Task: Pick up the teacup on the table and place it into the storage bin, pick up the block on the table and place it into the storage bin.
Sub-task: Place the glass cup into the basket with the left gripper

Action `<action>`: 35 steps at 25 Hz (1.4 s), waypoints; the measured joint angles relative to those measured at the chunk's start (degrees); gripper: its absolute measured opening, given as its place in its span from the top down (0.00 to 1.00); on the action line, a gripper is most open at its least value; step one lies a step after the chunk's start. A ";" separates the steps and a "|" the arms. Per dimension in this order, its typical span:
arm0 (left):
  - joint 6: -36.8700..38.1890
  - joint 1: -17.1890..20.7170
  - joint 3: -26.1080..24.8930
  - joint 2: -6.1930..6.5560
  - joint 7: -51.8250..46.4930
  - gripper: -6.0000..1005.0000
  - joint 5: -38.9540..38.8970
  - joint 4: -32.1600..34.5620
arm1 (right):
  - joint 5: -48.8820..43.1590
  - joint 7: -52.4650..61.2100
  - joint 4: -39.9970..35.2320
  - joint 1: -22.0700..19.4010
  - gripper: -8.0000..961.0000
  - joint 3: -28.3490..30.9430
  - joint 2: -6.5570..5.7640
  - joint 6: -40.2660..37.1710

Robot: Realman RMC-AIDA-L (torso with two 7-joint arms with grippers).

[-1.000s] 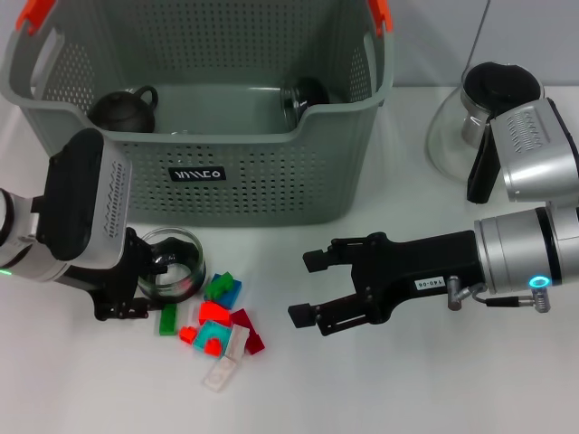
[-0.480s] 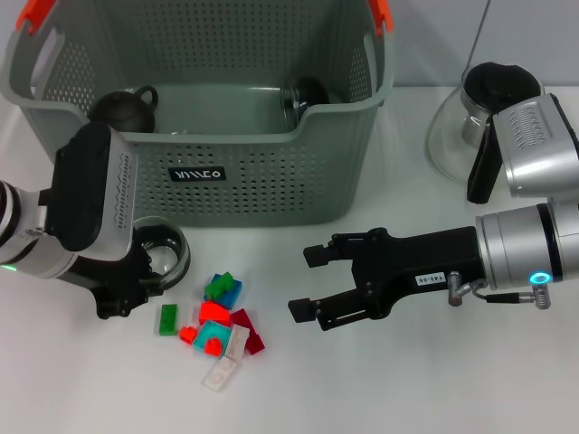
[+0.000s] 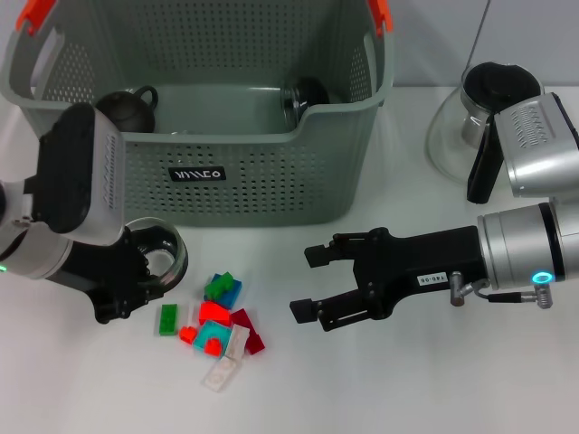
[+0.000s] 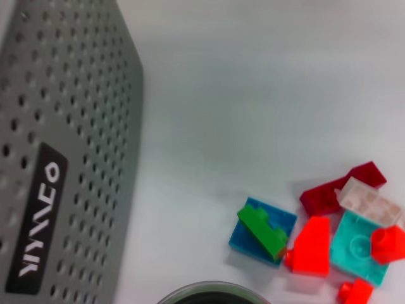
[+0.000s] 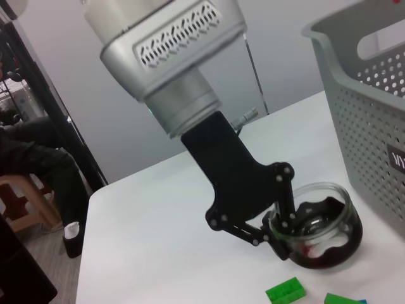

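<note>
Nearest the robot lies a scatter of blocks (image 3: 220, 327) — a clear one, turquoise, red, dark red, a blue one with a green piece on it, and a lone green block (image 3: 168, 318) just beside the left gripper (image 3: 145, 271). The cluster sits between the two pincers on the white table (image 3: 407, 380).

The left gripper is closed on the teacup (image 3: 156, 257), a clear glass cup; the right wrist view shows its black fingers (image 5: 286, 221) clamped over the rim, one inside the cup and one outside. Cup and gripper are right in front of the storage bin's near wall, close to its black label (image 3: 198, 174).

The right gripper (image 3: 312, 284) hangs over the table on the far side of the blocks from the left one, jaws spread wide, holding nothing.

Beyond both stands the storage bin (image 3: 262, 172), with a dark teapot (image 3: 124, 108) and another dark, shiny object (image 3: 301, 95) inside. Off beyond the right arm is a glass carafe (image 3: 470, 117).
</note>
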 joint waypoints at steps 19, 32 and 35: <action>26.22 -5.30 -20.42 1.10 -25.85 0.94 -17.54 4.70 | -0.42 -0.96 -0.04 -0.41 0.02 -0.01 -2.97 -4.88; 8.50 -18.54 -21.66 8.80 -34.77 0.95 -28.98 -3.95 | -0.49 -0.94 0.15 -0.42 0.02 0.01 -3.88 -5.67; -2.28 -20.66 -20.15 10.52 -34.27 0.95 -27.69 -10.44 | -0.50 -0.84 0.17 -0.24 0.02 0.01 -3.91 -5.74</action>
